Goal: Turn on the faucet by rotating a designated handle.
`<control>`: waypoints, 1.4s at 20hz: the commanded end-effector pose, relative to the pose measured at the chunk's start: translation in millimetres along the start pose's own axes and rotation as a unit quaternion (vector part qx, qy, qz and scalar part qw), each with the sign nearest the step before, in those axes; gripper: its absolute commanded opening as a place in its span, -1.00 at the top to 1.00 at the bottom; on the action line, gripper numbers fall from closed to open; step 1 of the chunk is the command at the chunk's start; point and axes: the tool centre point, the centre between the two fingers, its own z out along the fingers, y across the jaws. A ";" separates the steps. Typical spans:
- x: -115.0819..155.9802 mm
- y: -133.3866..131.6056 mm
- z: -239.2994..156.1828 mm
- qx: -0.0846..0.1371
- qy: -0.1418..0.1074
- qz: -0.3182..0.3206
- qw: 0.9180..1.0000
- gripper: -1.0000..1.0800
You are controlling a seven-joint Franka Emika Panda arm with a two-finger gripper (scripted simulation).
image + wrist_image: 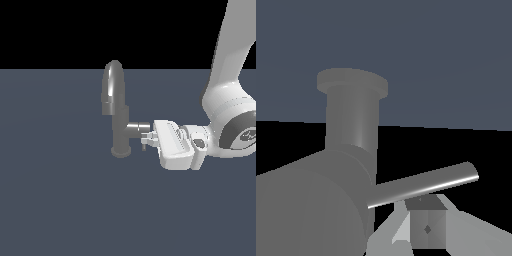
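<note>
Grey faucet [118,117] stands upright on the desk [60,200]. I've got the gripper [145,140] level at its side stub, beside the thin handle [423,185] for leverage; whether the jaws are apart I cannot tell.

Grey gooseneck faucet [118,112] upright, thin handle [144,143] at its side stub's end
</note>
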 end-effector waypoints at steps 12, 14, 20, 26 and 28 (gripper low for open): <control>56.0 -14.0 -2.6 0.005 0.005 0.016 1.000 1.00; 59.7 -14.9 -2.7 0.005 0.005 0.017 1.000 1.00; 50.9 -34.4 -13.6 0.011 0.008 0.007 1.000 1.00; 60.1 -49.3 -9.5 0.009 0.007 0.011 1.000 1.00; 63.2 -54.1 -8.2 0.008 0.007 0.013 1.000 1.00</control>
